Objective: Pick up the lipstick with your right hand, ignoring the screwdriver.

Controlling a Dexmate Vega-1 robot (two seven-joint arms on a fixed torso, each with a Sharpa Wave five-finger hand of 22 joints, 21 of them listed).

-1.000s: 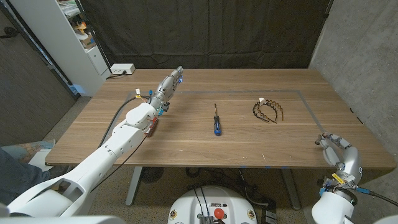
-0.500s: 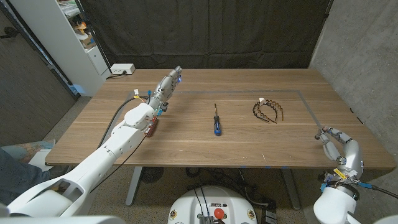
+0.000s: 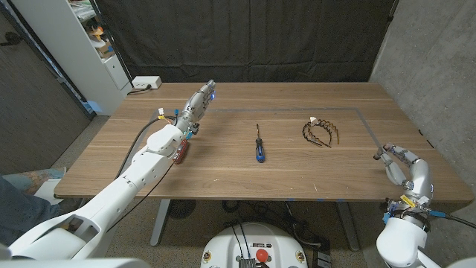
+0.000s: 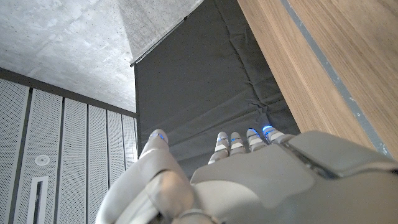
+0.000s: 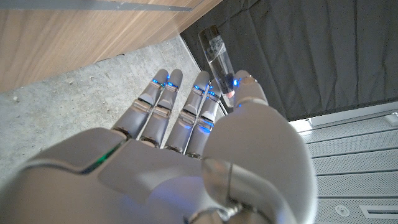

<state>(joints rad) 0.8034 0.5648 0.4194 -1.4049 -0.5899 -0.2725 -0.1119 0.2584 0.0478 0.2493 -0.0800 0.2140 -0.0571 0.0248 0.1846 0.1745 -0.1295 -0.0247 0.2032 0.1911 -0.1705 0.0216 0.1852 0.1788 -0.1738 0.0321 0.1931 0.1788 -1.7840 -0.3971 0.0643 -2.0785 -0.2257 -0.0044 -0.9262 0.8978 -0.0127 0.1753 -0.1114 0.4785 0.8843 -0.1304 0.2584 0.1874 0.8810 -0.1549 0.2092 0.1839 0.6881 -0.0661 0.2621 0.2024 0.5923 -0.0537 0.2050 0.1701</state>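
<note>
My right hand [image 3: 402, 167] hangs over the table's front right corner. It pinches the lipstick [image 5: 217, 55], a clear tube with a reddish end, between thumb [image 5: 249, 93] and fingers. The screwdriver [image 3: 258, 146], with a blue and black handle, lies at the middle of the wooden table [image 3: 297, 175], far to the left of that hand. My left hand [image 3: 200, 103] reaches out over the back left of the table with straight fingers [image 4: 239, 140] and holds nothing.
A black toothed hair band [image 3: 320, 132] lies between the screwdriver and my right hand. A white box [image 3: 146, 82] sits at the back left corner, by a white shelf [image 3: 89, 45]. Thin blue tape [image 3: 372, 126] marks a rectangle on the tabletop.
My right hand has risen a little at the table's front right corner, turning its fingers inward over the table. The left arm, screwdriver and hair band have not moved.
</note>
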